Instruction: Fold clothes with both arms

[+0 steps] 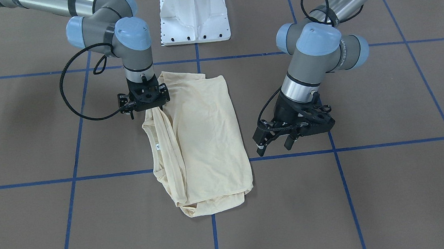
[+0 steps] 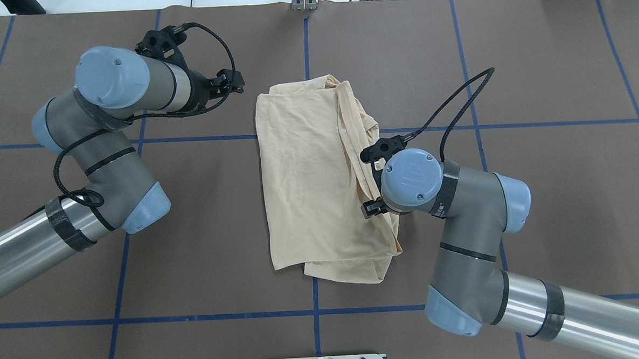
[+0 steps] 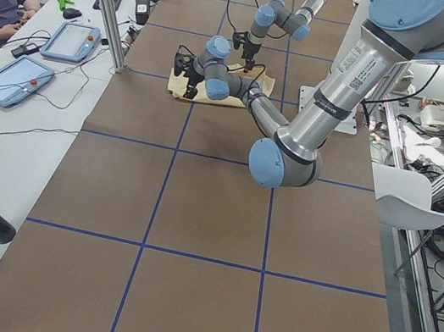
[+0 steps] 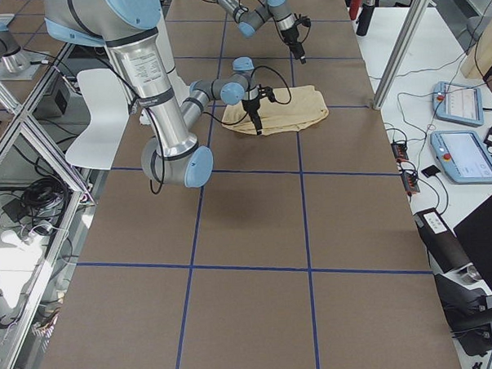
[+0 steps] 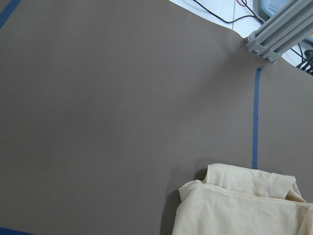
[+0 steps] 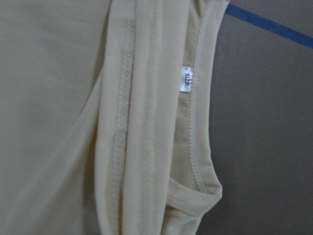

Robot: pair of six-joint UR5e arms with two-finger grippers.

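T-shirt: folded lengthwise into a long pad, flat on the surface between the two grippers. Its collar-side edge lies directly under the right gripper; its other long edge is near the left gripper but apart from it. Print not visible.
neck label: just inside the collar, right below the right wrist camera.
risk, thin cloth: stacked hems and seams run under the right gripper. A pinch there could catch only the top layer, or too many, and the fold would come apart or drag.
risk, one-sided lift: only the right gripper is at the cloth. If it rises alone, the pad likely skews or unrolls toward the left gripper's side.
risk, bunching: layers at the end nearest the front-facing camera already stick out unevenly, so another fold could trap that lump.
right gripper: pointing straight down at the collar-side edge. Fingers are parted, not clamped on cloth.
left gripper: fingers spread wide, nothing between them, hovering off the shirt.
surface: brown, with blue tape lines.
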